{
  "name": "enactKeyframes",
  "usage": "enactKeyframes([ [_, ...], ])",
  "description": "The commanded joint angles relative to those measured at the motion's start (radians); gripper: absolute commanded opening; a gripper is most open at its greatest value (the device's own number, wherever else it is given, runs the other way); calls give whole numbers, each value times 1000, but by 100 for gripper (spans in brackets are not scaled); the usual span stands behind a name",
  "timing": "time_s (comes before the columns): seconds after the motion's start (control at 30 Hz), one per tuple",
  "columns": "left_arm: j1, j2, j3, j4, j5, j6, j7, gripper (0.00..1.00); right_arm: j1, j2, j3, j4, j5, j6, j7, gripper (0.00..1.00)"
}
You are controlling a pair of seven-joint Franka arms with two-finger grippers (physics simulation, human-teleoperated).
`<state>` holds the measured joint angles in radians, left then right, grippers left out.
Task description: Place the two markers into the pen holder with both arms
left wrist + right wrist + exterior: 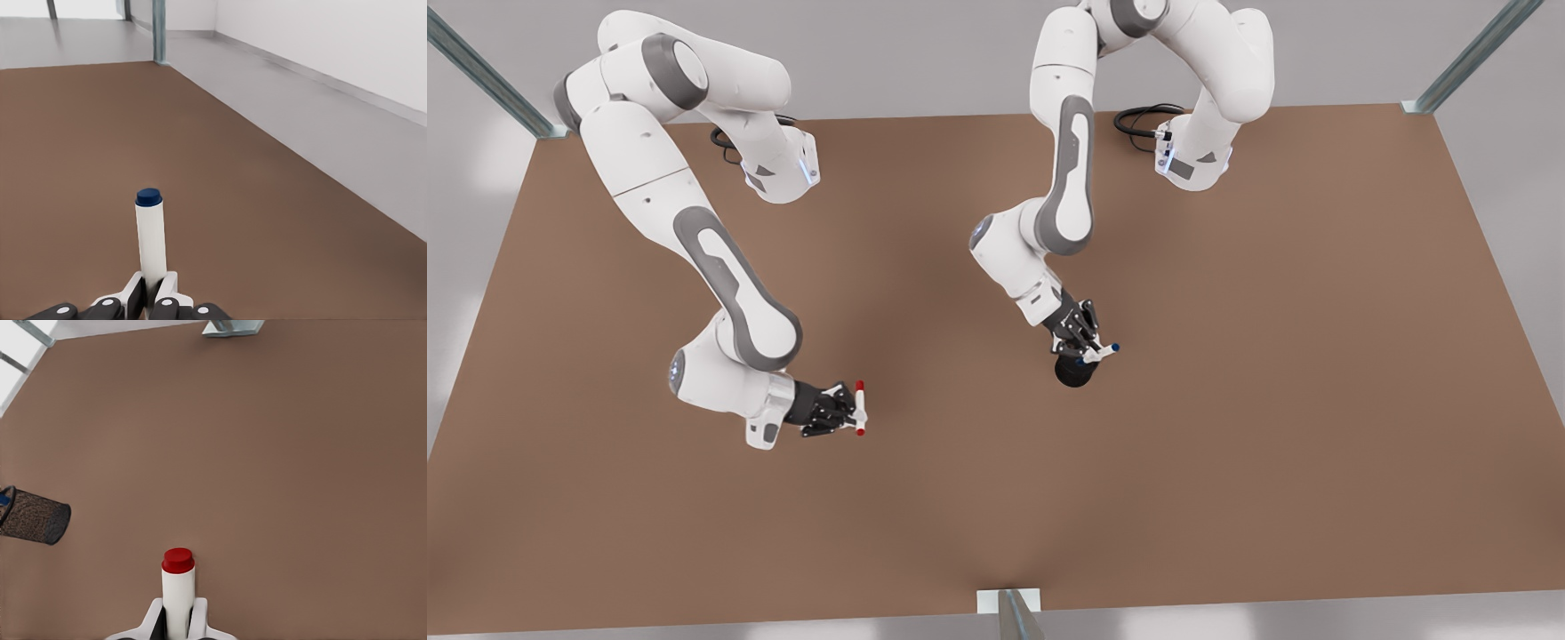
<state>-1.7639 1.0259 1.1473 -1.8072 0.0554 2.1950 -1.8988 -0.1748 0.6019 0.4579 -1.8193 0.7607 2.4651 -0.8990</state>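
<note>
My left gripper [1089, 351] is shut on the blue-capped marker [1100, 353], on the front view's right just above the black mesh pen holder [1074, 372]. The marker is steeply tilted over the holder's rim. In the left wrist view the blue marker [151, 240] sticks out from between the white fingertips [167, 288]. On the front view's left, my right gripper [852, 411] is shut on the red-capped marker [860, 407], well away from the holder. In the right wrist view the red marker [178, 590] juts from the gripper [178, 621], and the pen holder [33, 517] lies off to one side.
The brown table [1227, 444] stretches wide around both arms. Metal frame posts stand at the back corners [1423, 105] and at the middle of the front edge [1009, 609]. Black cables [1138, 120] lie by the arm bases.
</note>
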Motion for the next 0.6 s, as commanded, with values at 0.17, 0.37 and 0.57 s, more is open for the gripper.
enactKeyframes([
  [0.17, -3, 37, -28, 0, 3, 5, -218, 93, -3, 19, 5, -8, 35, -6, -298, 27],
  [0.37, -58, -244, 141, 0, 7, -220, 84, 100, 3, 74, 102, 89, 71, -8, -345, 27],
  [0.57, 363, -908, 175, 32, -351, -516, 1570, 100, 189, 200, 165, 370, 65, 6, -535, 27],
])
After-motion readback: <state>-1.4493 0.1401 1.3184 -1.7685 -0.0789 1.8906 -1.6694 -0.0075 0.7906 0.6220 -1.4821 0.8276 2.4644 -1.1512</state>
